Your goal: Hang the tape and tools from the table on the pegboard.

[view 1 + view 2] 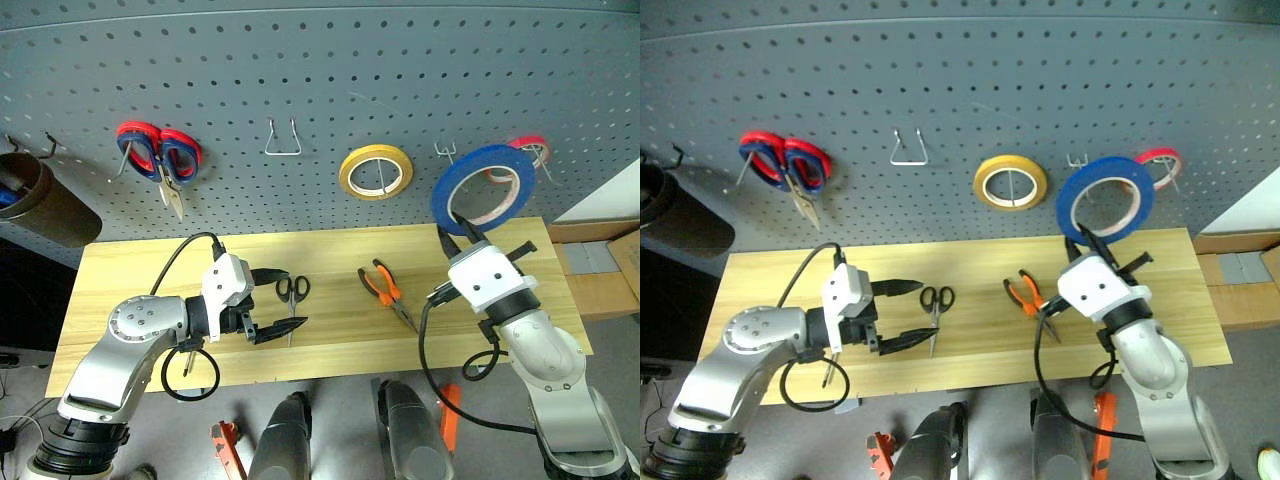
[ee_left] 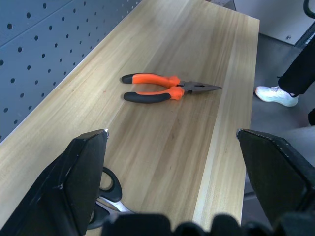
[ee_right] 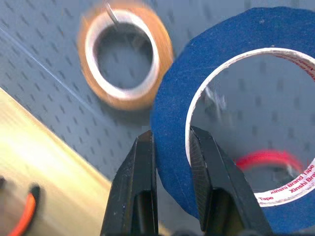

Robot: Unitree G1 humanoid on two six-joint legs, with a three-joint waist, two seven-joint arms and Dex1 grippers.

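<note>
Right end effector (image 1: 460,226) clamped on blue tape (image 1: 483,189), holding it up against the pegboard (image 1: 320,90), between yellow roll (image 1: 376,171) and red roll (image 1: 530,150). Left end effector (image 1: 282,298) wide over the desk (image 1: 330,250), black scissors (image 1: 292,292) on the desk below its fingers; pliers (image 1: 385,290) lie between both end effectors.
</note>
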